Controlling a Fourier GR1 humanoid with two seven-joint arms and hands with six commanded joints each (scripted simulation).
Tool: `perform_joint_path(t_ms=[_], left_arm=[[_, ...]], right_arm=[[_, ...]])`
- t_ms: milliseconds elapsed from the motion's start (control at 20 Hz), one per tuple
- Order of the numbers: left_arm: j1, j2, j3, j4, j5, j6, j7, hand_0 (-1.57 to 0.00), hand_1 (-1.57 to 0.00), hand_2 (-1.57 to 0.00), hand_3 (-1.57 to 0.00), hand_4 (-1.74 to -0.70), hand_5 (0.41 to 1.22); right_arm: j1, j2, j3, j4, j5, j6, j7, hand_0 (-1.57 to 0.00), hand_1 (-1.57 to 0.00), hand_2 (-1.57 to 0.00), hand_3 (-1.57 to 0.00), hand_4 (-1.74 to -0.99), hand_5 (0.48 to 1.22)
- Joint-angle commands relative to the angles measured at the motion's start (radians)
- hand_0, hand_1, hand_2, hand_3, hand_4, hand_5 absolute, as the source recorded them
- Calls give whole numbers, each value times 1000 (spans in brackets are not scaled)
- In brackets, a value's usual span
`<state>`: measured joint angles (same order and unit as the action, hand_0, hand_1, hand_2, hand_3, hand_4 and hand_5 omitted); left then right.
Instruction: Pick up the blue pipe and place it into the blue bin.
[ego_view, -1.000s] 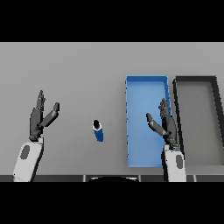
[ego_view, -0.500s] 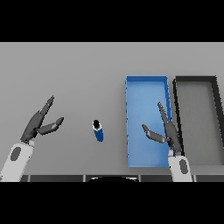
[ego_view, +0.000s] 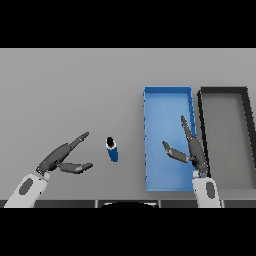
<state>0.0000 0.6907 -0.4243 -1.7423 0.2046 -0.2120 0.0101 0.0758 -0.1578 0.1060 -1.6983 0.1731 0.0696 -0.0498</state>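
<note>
A short blue pipe (ego_view: 113, 149) with a dark top stands upright on the grey table, left of the blue bin (ego_view: 167, 100). My left hand (ego_view: 61, 158) is open at the lower left, fingers and thumb pointing right toward the pipe, a small gap away from it. My right hand (ego_view: 192, 149) is open over the bin's right side, fingers stretched up, thumb spread left.
A black bin (ego_view: 224, 91) stands directly right of the blue bin, nearly touching it. Both bins hold nothing. The table's front edge lies just below both hands.
My left hand has dropped lower and turned, with its fingers now pointing right toward the pipe. My right hand has sunk slightly toward the front edge. The pipe has not moved.
</note>
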Motion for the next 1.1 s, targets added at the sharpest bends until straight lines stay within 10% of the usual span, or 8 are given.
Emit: perform_joint_path(t_ms=[0, 1050], left_arm=[[-7, -13, -21, -2, -16, -1, 14, 1, 1, 1, 1, -1061, 474], [-162, -405, -153, 336, -177, 77, -135, 1, 1, -51, -16, -1117, 543]], right_arm=[[1, -4, 3, -7, 7, 0, -7, 1, 1, 1, 1, -1223, 572], [25, -4, -12, -9, -13, 5, -2, 1, 1, 1, 1, -1192, 549]])
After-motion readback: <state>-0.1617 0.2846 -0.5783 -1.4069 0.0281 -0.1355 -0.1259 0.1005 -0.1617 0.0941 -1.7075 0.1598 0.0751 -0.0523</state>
